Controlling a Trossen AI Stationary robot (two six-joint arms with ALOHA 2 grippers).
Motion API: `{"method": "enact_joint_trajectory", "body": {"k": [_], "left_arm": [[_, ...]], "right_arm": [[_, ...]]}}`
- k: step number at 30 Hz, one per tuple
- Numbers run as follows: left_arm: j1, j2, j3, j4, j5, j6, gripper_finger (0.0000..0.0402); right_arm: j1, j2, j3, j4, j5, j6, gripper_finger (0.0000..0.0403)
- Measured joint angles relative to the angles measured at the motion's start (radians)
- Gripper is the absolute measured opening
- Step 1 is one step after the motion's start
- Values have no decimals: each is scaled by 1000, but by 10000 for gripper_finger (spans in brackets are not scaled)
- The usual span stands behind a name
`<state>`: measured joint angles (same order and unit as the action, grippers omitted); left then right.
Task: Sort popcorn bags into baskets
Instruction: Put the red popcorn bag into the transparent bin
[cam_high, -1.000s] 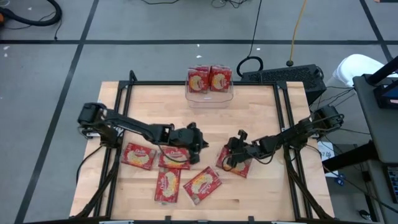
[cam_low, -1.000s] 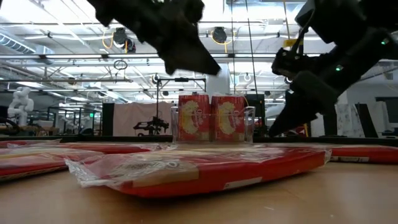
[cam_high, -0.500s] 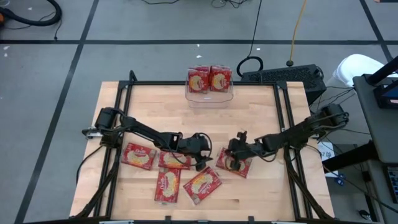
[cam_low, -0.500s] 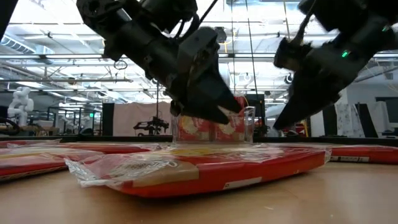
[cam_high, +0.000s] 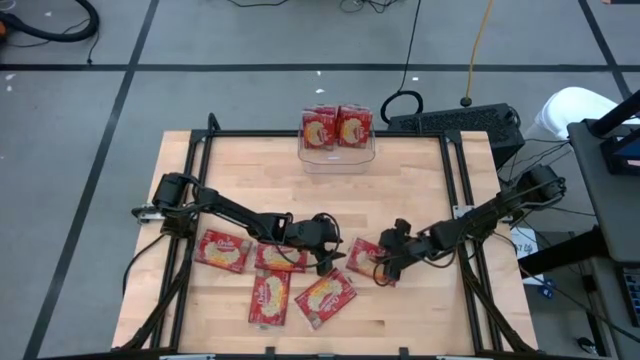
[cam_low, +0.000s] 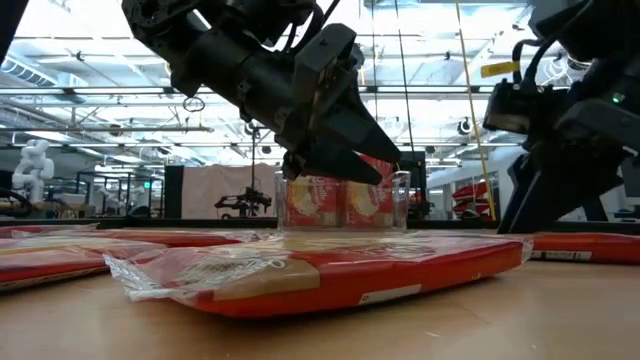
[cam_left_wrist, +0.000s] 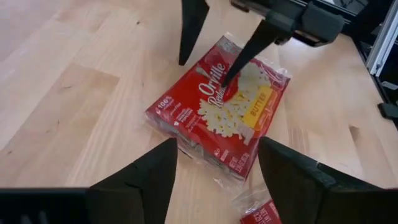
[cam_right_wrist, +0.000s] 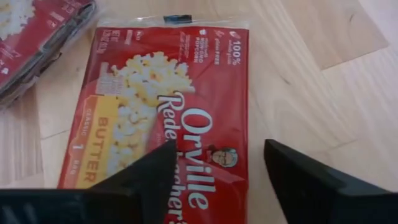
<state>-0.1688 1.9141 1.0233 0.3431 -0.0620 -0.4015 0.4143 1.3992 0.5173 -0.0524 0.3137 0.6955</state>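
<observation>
I have the right gripper (cam_high: 385, 268) low over a popcorn bag (cam_high: 364, 257) just right of centre in the lower half of the high view. Its fingers (cam_right_wrist: 146, 177) are spread wide with the red Orville packet (cam_right_wrist: 165, 124) lying flat between them, face up, nothing held. In the left wrist view the same packet (cam_left_wrist: 221, 106) lies on the wooden table (cam_left_wrist: 68, 93) with one tip of the right gripper (cam_left_wrist: 214, 56) resting on its face and the other set down on the wood just beside its edge.

My left gripper (cam_high: 328, 255) hangs just left of that bag, its fingers (cam_left_wrist: 140, 180) parted and empty.

Four more bags lie flat in the lower left of the high view: one (cam_high: 222, 250), a second (cam_high: 279, 256) partly under the left arm, a third (cam_high: 269, 297) and a fourth (cam_high: 325, 296). The clear bin (cam_high: 337, 152) sits at the top centre edge of the table with two bags (cam_high: 338, 126) standing upright inside.
</observation>
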Motion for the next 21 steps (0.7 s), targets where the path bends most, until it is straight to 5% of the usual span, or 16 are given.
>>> {"method": "enact_joint_trajectory", "body": {"k": [5, 14, 21], "left_arm": [[0, 0, 0, 0, 0, 6, 202], [6, 51, 1, 4, -33, -105, 165], [4, 108, 1, 43, -27, -128, 184]], "right_arm": [[0, 1, -72, 129, 0, 22, 246], [-1, 4, -188, 435, -5, 111, 153], [-1, 1, -212, 552, -9, 159, 119]]}}
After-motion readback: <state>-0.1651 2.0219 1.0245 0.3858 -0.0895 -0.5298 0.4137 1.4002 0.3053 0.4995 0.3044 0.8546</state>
